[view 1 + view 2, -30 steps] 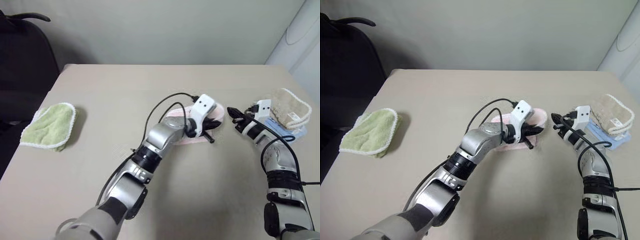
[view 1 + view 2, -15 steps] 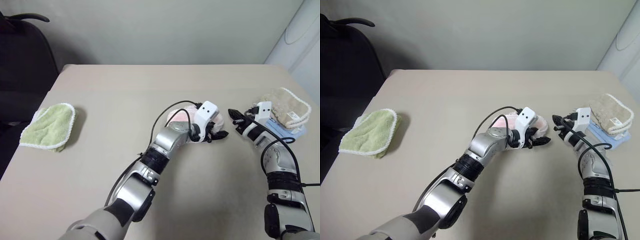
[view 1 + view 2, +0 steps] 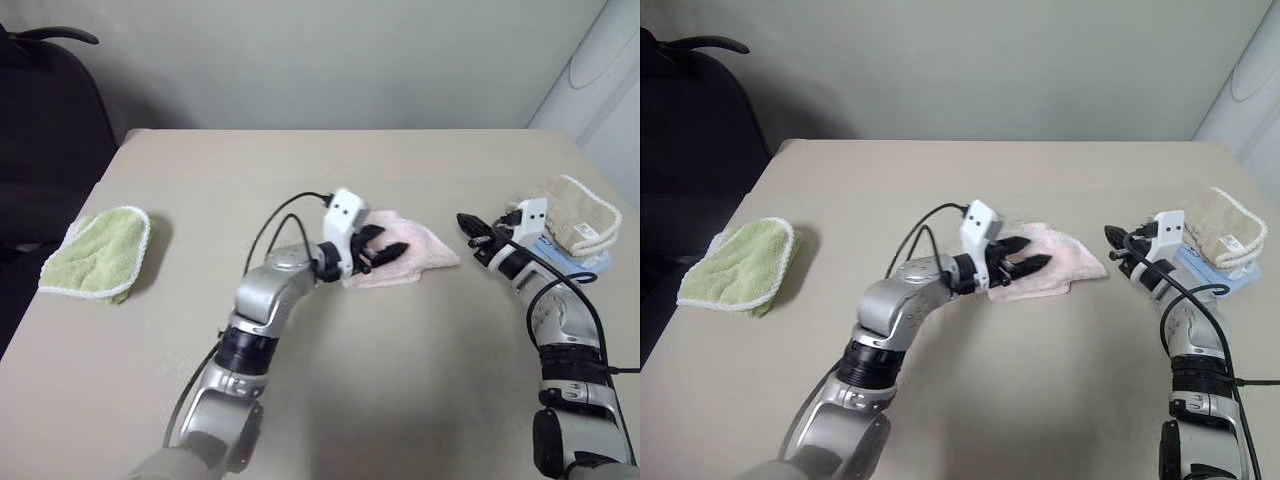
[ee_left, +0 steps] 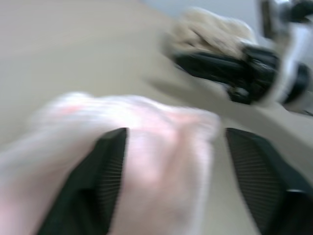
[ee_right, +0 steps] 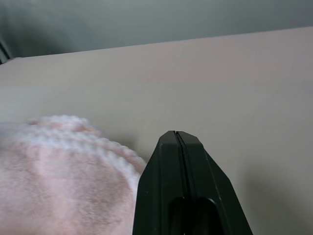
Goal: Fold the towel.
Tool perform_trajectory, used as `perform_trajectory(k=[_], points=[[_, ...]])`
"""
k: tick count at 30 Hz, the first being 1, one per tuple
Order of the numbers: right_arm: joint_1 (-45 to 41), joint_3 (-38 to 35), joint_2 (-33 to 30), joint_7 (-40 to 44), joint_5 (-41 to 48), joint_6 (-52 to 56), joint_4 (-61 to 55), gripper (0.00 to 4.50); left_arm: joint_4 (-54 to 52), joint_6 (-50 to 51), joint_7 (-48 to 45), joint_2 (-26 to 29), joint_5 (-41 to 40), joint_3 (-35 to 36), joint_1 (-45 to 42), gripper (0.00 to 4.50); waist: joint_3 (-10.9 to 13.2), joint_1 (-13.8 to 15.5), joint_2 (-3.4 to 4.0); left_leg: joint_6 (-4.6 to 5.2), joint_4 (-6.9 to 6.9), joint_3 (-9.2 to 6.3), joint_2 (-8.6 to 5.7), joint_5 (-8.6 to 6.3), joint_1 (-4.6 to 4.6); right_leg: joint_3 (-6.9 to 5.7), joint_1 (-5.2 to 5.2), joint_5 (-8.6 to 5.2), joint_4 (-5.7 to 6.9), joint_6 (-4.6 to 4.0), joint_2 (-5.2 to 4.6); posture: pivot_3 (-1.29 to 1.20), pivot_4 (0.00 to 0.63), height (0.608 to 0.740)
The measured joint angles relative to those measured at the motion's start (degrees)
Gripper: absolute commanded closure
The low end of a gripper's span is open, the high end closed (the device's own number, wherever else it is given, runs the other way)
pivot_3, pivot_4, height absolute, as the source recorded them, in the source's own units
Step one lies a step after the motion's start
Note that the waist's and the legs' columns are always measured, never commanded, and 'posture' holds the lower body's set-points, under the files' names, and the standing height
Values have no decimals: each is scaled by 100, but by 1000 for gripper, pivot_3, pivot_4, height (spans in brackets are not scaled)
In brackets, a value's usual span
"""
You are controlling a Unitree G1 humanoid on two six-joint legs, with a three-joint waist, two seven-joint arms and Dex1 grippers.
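Left eye view: the towel (image 3: pixel 405 258) was seen lying folded near the middle of the table (image 3: pixel 300 170), a pale pink heap with one corner pointing toward the right gripper (image 3: pixel 470 229). The left gripper (image 3: pixel 385 250) was placed over the towel's left part, its two black fingers (image 4: pixel 110 171) spread apart with pink cloth bulging between them — no firm clamp on it could be made out. The right gripper was held just right of the towel, its fingers pressed flat together and nothing caught between them. A beige cloth (image 3: pixel 578 215) was lying right of the towel, beyond the right gripper, on something light blue; a green cloth (image 3: pixel 98 252) was lying well left of the towel.
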Motion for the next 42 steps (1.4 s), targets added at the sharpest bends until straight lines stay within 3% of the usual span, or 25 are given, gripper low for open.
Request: perform_trajectory(k=[5,7,15,20,24,31,35,42], points=[[0,390,-80,479,145,391,-663,4500,-200,0,74,197,-219,447,42,3950,-1,-4,-1,0,0,-1,0,0,0,-1,1,0,0,0,0,0,150,740],[-2,614,-27,568,148,505,-817,4500,-216,1,-47,332,-240,356,66,4435,-1,-3,-2,0,1,-2,-1,0,0,-1,2,0,0,0,0,0,150,740],[-81,1745,242,572,-528,685,-177,4500,1042,-241,-326,715,565,-921,130,4435,-4,-6,-5,1,-1,-15,-1,-1,0,-1,-4,1,1,1,-3,0,150,740],[-102,1809,350,553,-747,372,180,4500,1386,-610,-310,621,744,-958,87,4435,-34,-6,-10,14,-2,-21,-1,-9,34,-2,33,1,-4,1,-3,0,150,740],[16,1743,391,538,-767,204,61,4500,1130,-561,-259,353,294,-339,438,4435,-34,-7,-10,11,0,-19,-3,-7,29,-3,29,3,-4,4,-3,0,150,740],[242,1161,211,538,-445,246,-663,4500,-318,554,461,172,-1526,1730,816,4435,-32,-11,-10,1,0,-8,-3,-2,10,1,10,3,-4,5,-1,0,150,740],[237,940,98,530,-362,244,-784,4500,-420,1197,860,346,-1913,2180,1036,3530,-31,-4,-11,1,0,-11,-3,-2,13,0,11,3,-4,5,-2,0,150,740],[54,921,55,454,-371,162,-633,4500,232,1773,1118,173,-2199,2156,955,981,-31,-3,-11,0,0,-11,-3,-2,13,0,4,3,-2,5,-3,0,150,740]])
